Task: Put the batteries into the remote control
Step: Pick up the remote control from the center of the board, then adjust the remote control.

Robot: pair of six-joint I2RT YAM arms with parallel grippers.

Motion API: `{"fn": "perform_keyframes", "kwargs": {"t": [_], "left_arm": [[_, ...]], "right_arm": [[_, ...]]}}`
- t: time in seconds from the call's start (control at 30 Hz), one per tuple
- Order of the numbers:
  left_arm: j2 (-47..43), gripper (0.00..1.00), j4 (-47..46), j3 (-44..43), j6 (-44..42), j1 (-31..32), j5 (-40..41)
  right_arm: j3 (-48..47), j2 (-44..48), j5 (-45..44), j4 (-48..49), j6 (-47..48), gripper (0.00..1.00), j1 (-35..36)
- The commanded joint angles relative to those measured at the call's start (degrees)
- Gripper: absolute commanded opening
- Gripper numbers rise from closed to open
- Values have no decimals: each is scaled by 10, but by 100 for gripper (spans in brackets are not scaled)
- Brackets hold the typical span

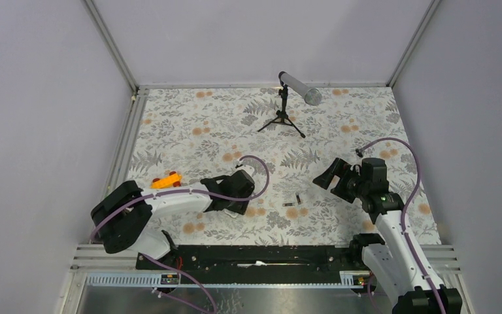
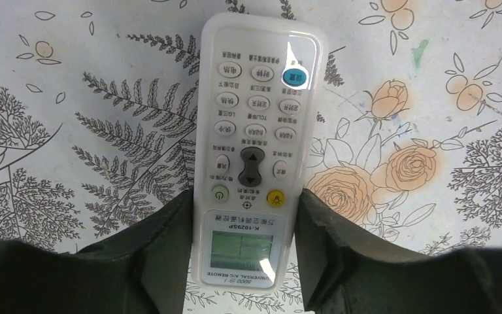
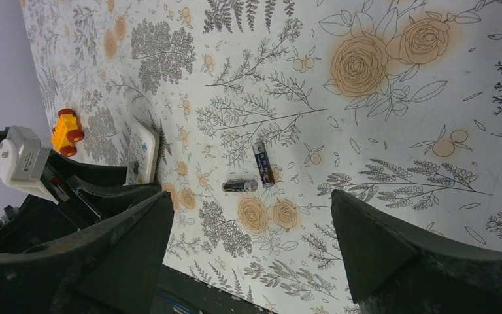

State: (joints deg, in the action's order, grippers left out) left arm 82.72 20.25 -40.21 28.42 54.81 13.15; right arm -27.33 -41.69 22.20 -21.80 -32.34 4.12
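The remote control [image 2: 251, 131] lies face up on the floral cloth, its screen end between my left fingers. My left gripper [image 2: 245, 196] presses both long sides of it, and in the top view it [image 1: 238, 186] sits left of centre. The remote also shows in the right wrist view [image 3: 142, 154]. Two batteries lie loose and close together on the cloth, one [image 1: 298, 197] [image 3: 261, 165] just beyond the other [image 1: 291, 205] [image 3: 240, 186]. My right gripper [image 1: 332, 175] [image 3: 248, 196] is open and empty, held above the cloth to their right.
An orange toy car [image 1: 167, 180] [image 3: 67, 133] sits left of the left gripper. A telescope on a small tripod [image 1: 299, 88] stands at the back. A black rail [image 1: 255, 255] runs along the near edge. Walls close in both sides.
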Motion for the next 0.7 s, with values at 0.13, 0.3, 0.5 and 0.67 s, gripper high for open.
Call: {"fn": "perform_keyframes", "kwargs": {"t": [0.13,0.3,0.5,0.67], "left_arm": [[-32,42,26,-80,-55,3,-72],[-68,42,53,-163,-91,-1,-246],[-54,39,93,-223,-123,-51,-449],[-70,36,97,-228,-111,-124,-561]], "right_arm": [[-14,-11,91,34,15,96,0],[-3,7,190,126,-39,97,8],[9,30,240,315,-132,100,42],[-26,7,219,359,-113,100,95]]}}
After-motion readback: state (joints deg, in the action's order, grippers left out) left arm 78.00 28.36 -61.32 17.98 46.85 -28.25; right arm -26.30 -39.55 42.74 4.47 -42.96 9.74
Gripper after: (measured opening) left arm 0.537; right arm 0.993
